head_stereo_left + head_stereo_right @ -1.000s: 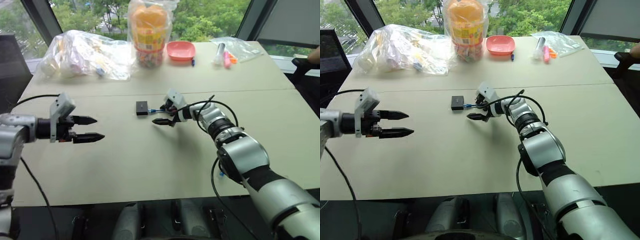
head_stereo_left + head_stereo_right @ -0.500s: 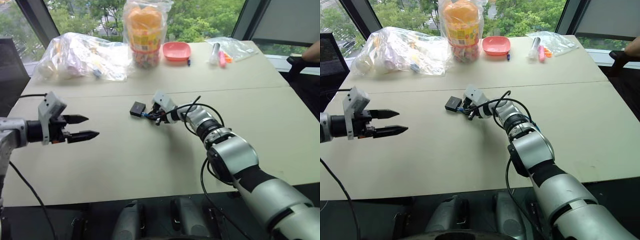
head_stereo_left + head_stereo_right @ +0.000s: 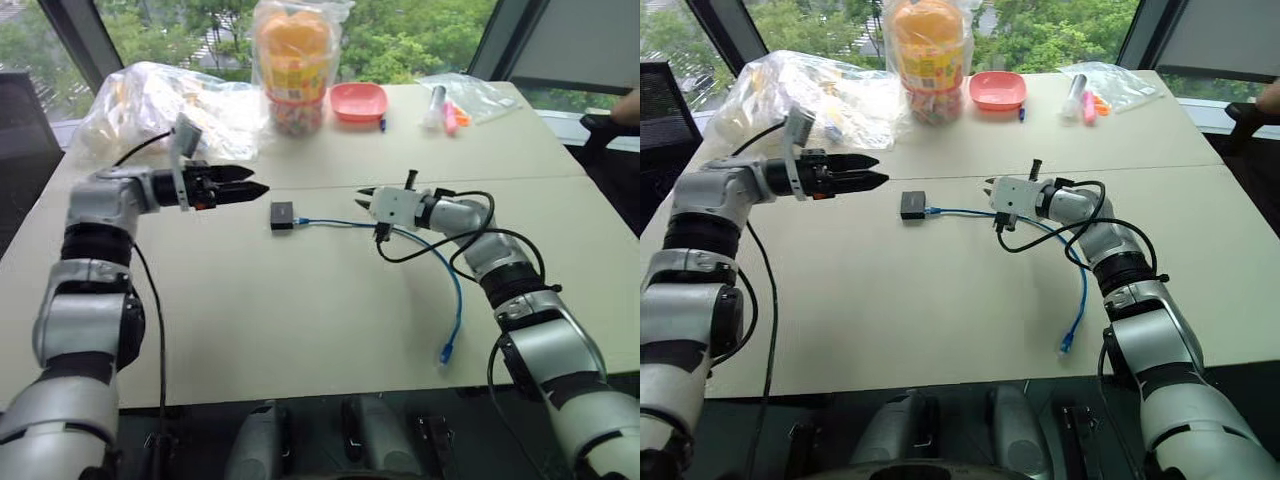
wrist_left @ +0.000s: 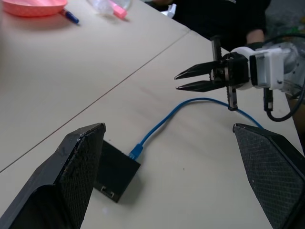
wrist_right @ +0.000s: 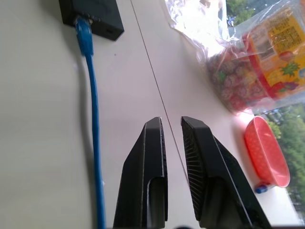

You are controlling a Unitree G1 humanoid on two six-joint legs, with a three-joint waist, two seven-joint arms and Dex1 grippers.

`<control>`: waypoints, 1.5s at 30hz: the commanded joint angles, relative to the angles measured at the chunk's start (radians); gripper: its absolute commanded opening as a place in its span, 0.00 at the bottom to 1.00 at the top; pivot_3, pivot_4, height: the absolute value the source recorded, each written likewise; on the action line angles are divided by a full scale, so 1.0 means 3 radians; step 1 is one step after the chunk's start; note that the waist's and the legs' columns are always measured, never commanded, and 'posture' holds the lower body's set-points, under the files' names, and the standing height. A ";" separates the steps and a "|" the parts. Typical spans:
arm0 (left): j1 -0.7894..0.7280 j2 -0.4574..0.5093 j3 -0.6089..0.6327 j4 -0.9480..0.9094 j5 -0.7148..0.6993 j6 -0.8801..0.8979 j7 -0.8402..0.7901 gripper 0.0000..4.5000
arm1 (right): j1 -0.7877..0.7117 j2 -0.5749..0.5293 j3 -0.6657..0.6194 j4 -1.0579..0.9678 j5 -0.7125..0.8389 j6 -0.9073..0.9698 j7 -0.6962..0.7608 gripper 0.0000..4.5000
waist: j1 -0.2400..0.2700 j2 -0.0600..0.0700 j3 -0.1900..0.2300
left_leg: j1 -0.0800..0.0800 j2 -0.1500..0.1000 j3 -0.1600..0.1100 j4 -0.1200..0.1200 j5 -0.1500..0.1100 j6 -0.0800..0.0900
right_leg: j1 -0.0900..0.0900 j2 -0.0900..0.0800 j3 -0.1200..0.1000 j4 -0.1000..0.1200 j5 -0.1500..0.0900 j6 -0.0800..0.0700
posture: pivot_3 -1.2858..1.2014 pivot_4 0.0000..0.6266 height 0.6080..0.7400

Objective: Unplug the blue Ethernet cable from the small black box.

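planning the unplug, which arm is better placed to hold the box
Left, probably: the left pincer hovers open beside the small black box, while the right pincer is nearly shut, empty, farther along the blue Ethernet cable.

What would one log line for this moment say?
blue Ethernet cable: plugged into small black box | left gripper: open, near box | right gripper: shut, empty

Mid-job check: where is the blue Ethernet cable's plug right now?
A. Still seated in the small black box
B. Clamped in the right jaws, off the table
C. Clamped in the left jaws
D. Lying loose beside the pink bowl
A. The blue Ethernet cable runs straight into the side of the small black box, while the right gripper is nearly shut on nothing and the left gripper hangs open.
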 commanded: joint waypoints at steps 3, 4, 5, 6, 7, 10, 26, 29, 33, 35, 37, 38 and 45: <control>0.0020 0.0173 0.0035 -0.0020 0.0119 -0.0149 -0.0257 1.00 | -0.0282 0.0349 -0.0293 0.0287 0.0616 0.0517 0.0495 0.26 | -0.0033 0.0000 0.0001 | 0.0001 0.0004 -0.0001 0.0000 0.0000 0.0000 | -0.0002 0.0003 0.0000 0.0006 0.0000 0.0000 | 0.52 0.24 1.00; 0.0094 0.0238 0.0049 -0.0116 0.0115 -0.0120 -0.0295 1.00 | -0.0375 0.0418 -0.0289 0.0445 0.0627 0.0528 0.0565 0.33 | -0.0037 0.0000 0.0001 | 0.0002 0.0004 -0.0001 0.0000 0.0000 0.0000 | -0.0002 0.0003 0.0001 0.0007 0.0000 0.0000 | 0.52 0.24 1.00; 0.0178 0.0304 0.0057 -0.0226 0.0108 -0.0085 -0.0328 1.00 | -0.0467 0.0484 -0.0299 0.0602 0.0642 0.0535 0.0604 0.42 | -0.0040 0.0000 0.0001 | 0.0003 0.0004 0.0000 0.0000 0.0000 0.0000 | -0.0002 0.0003 0.0001 0.0008 0.0000 0.0000 | 0.52 0.24 1.00; 0.0305 0.0398 0.0061 -0.0396 0.0095 -0.0031 -0.0370 1.00 | -0.0576 0.0565 -0.0310 0.0793 0.0644 0.0554 0.0620 0.55 | -0.0033 0.0000 0.0001 | 0.0005 0.0004 0.0001 0.0000 0.0000 0.0000 | -0.0002 0.0003 0.0003 0.0010 0.0000 0.0000 | 0.52 0.24 1.00; 0.0433 0.0490 0.0061 -0.0562 0.0082 0.0022 -0.0411 1.00 | -0.0668 0.0632 -0.0307 0.0958 0.0635 0.0573 0.0644 0.66 | -0.0037 0.0000 0.0001 | 0.0006 0.0004 0.0000 0.0000 0.0000 0.0000 | -0.0002 0.0002 0.0003 0.0012 0.0000 -0.0001 | 0.52 0.24 1.00; 0.0914 0.0788 0.0109 -0.1196 0.0019 0.0199 -0.0464 1.00 | -0.0885 0.0835 -0.0267 0.1381 0.0577 0.0649 0.0815 0.96 | -0.0020 0.0000 0.0001 | 0.0006 0.0004 0.0000 -0.0001 0.0000 0.0000 | -0.0002 -0.0001 0.0004 0.0015 0.0000 -0.0001 | 0.52 0.24 1.00; 0.3016 0.1144 0.1540 -0.3822 -0.0892 0.1554 0.0591 1.00 | -0.1232 0.1382 -0.0406 0.2127 0.0190 0.1297 -0.0133 0.99 | 0.0015 0.0000 -0.0001 | 0.0003 -0.0004 -0.0012 -0.0010 0.0000 -0.0007 | -0.0005 -0.0024 0.0001 0.0007 0.0001 -0.0008 | 0.52 0.24 1.00; 0.3277 0.1122 0.1809 -0.4020 -0.1047 0.1698 0.0752 1.00 | -0.1282 0.1341 -0.0542 0.2119 0.0231 0.1299 -0.0041 0.99 | 0.0029 0.0002 0.0000 | 0.0001 -0.0004 -0.0016 -0.0012 0.0002 -0.0010 | -0.0004 -0.0024 -0.0003 0.0003 -0.0004 -0.0019 | 0.52 0.24 1.00; 0.3375 0.1101 0.1838 -0.4100 -0.1125 0.1703 0.0904 1.00 | -0.1189 0.1322 -0.0496 0.2131 0.0087 0.1310 -0.0019 0.99 | 0.0022 0.0003 0.0000 | 0.0004 -0.0005 -0.0017 -0.0012 0.0002 -0.0011 | -0.0001 -0.0024 -0.0005 0.0001 -0.0003 -0.0021 | 0.52 0.24 1.00; 0.3331 0.1108 0.1802 -0.4102 -0.1174 0.1709 0.0968 1.00 | -0.1155 0.1346 -0.0498 0.2134 0.0057 0.1322 -0.0028 0.99 | 0.0020 0.0002 0.0000 | 0.0004 -0.0004 -0.0017 -0.0012 0.0002 -0.0011 | -0.0001 -0.0024 -0.0006 0.0001 -0.0003 -0.0021 | 0.52 0.24 1.00; 0.3283 0.1125 0.1755 -0.4074 -0.1189 0.1692 0.1027 1.00 | -0.1123 0.1402 -0.0476 0.2136 0.0016 0.1315 -0.0006 0.99 | 0.0012 0.0002 0.0000 | 0.0004 -0.0004 -0.0017 -0.0012 0.0002 -0.0011 | -0.0001 -0.0024 -0.0006 0.0001 -0.0003 -0.0021 | 0.52 0.24 1.00; 0.3269 0.1136 0.1738 -0.4054 -0.1194 0.1680 0.1043 1.00 | -0.1115 0.1422 -0.0465 0.2136 -0.0001 0.1311 -0.0002 0.99 | 0.0003 0.0001 -0.0001 | 0.0005 -0.0005 -0.0017 -0.0013 0.0002 -0.0011 | 0.0000 -0.0024 -0.0006 0.0001 -0.0002 -0.0021 | 0.52 0.24 1.00; 0.3228 0.1232 0.1608 -0.3918 -0.1145 0.1566 0.1098 1.00 | -0.1043 0.1551 -0.0242 0.2131 -0.0276 0.1118 -0.0059 0.33 | -0.0056 0.0000 -0.0002 | 0.0038 -0.0004 -0.0013 -0.0037 0.0007 -0.0019 | 0.0018 -0.0024 -0.0005 -0.0003 -0.0001 -0.0023 | 0.52 0.24 1.00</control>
